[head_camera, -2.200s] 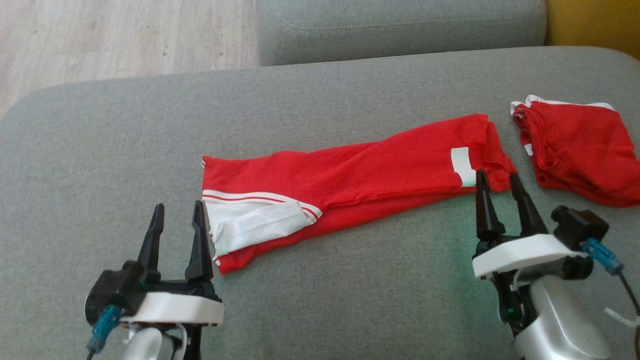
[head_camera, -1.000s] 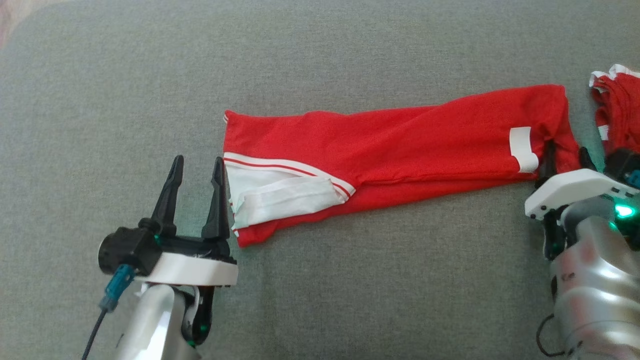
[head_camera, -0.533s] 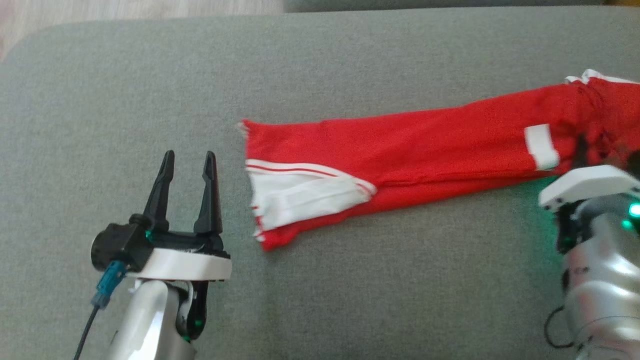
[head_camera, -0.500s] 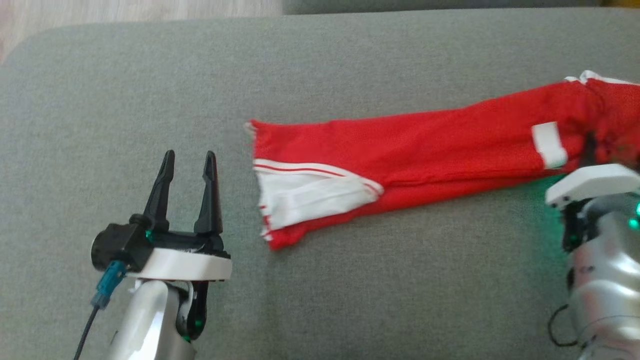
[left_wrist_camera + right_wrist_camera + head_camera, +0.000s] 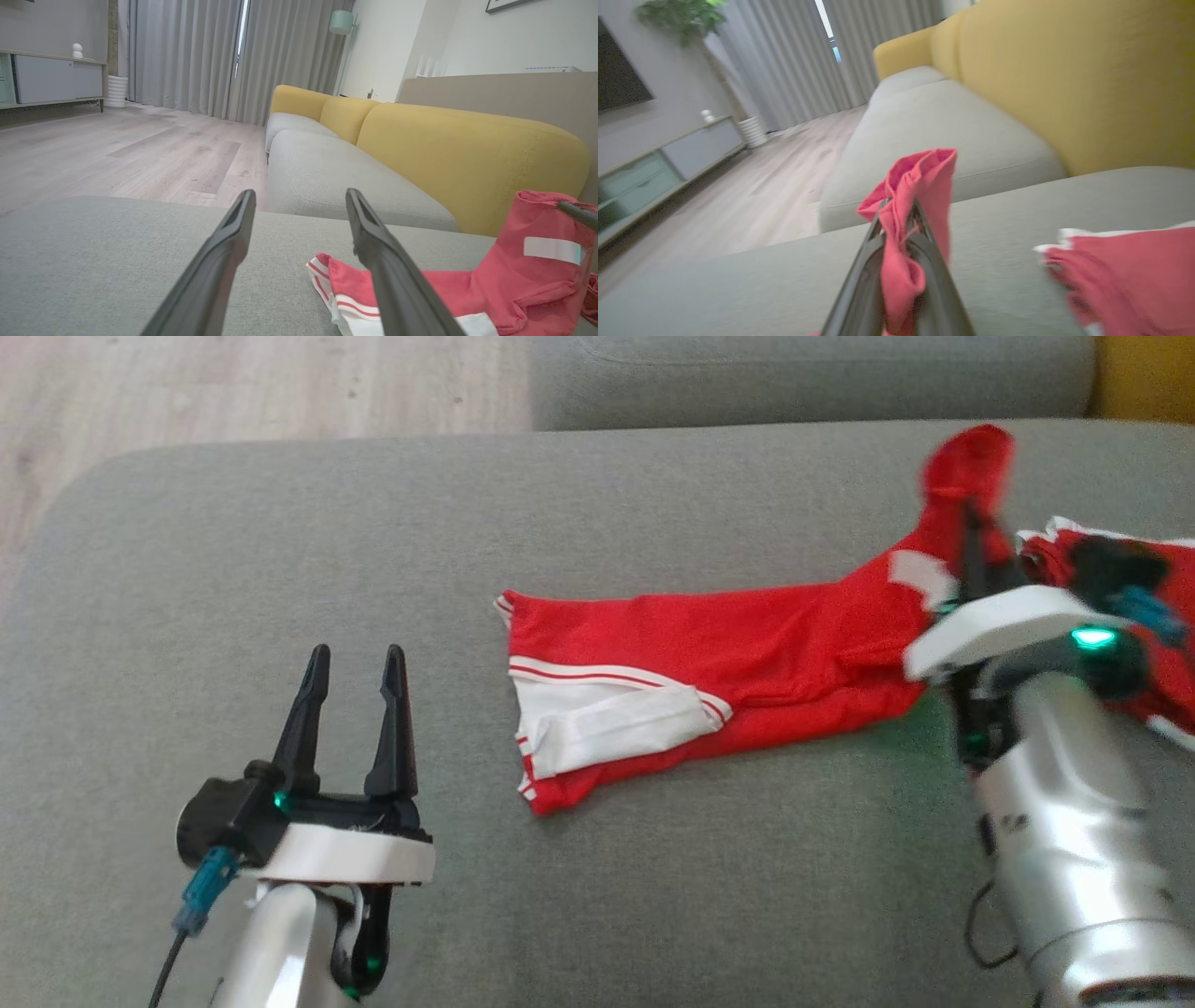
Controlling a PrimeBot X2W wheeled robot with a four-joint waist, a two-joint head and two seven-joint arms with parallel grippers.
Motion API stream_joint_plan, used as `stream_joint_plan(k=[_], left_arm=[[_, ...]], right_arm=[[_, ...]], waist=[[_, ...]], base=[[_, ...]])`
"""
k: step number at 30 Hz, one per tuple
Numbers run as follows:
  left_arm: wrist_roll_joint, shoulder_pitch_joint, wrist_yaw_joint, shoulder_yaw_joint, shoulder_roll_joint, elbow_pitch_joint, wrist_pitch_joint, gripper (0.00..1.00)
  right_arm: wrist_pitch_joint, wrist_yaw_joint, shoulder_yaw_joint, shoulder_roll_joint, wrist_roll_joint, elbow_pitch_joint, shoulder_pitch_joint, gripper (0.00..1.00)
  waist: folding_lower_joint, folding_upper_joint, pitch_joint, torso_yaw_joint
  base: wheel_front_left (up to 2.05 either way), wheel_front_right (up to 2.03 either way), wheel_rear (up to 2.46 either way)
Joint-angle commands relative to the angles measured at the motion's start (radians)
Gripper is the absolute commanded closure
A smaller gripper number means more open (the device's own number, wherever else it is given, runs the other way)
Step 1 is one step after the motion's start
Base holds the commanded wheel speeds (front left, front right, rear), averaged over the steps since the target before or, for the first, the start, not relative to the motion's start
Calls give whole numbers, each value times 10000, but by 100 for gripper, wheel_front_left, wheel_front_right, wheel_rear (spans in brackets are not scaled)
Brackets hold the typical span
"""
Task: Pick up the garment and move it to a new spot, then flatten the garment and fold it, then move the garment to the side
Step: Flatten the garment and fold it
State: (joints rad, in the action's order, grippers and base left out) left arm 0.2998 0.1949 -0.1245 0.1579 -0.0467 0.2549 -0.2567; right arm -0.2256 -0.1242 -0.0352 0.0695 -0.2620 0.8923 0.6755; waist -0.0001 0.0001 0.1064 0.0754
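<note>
A long red garment (image 5: 709, 653) with white stripes and a white inner band lies folded lengthwise on the grey sofa seat (image 5: 280, 579). Its right end (image 5: 966, 462) is lifted off the seat, and my right gripper (image 5: 973, 527) is shut on it. In the right wrist view the red cloth (image 5: 915, 186) bunches out between the closed fingers (image 5: 864, 275). My left gripper (image 5: 353, 658) stands open left of the garment's striped end, apart from it. The left wrist view shows its fingers (image 5: 233, 233) spread, with the garment (image 5: 467, 289) at the lower right.
A second folded red garment (image 5: 1148, 616) lies on the seat just right of my right gripper. Another grey seat cushion (image 5: 803, 378) and a yellow sofa back (image 5: 467, 149) lie behind. Wooden floor (image 5: 233, 383) shows beyond the seat's left edge.
My right gripper has shut on the garment's right end and lifted it up, dragging the garment rightward on the seat. The left gripper has stayed open in place. The head camera has shifted.
</note>
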Motion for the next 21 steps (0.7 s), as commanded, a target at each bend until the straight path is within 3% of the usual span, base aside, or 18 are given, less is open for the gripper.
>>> stream_joint_plan(k=[1,5,9,21], left_arm=[[34,196,-29,-334,-37,-312,-51,0],[84,110,-11,-262,-37,-288,-51,0],[85,83,-7,-132,-36,-255,-51,0],[240,238,28,344,-36,-169,-51,0]], right_arm=[[49,-65,539,-187,-249,-399,-15,100],[425,-65,2748,-190,-1928,-1244,-566,100],[573,-65,4305,-191,-2789,-1719,-964,100],[377,-65,6997,-192,-4464,-1585,-863,100]], waist=[[1,-1,-114,131],[1,-1,-246,392],[1,-1,-262,705],[1,-1,52,1772]], base=[[0,0,0],[0,0,0],[0,0,0],[0,0,0]])
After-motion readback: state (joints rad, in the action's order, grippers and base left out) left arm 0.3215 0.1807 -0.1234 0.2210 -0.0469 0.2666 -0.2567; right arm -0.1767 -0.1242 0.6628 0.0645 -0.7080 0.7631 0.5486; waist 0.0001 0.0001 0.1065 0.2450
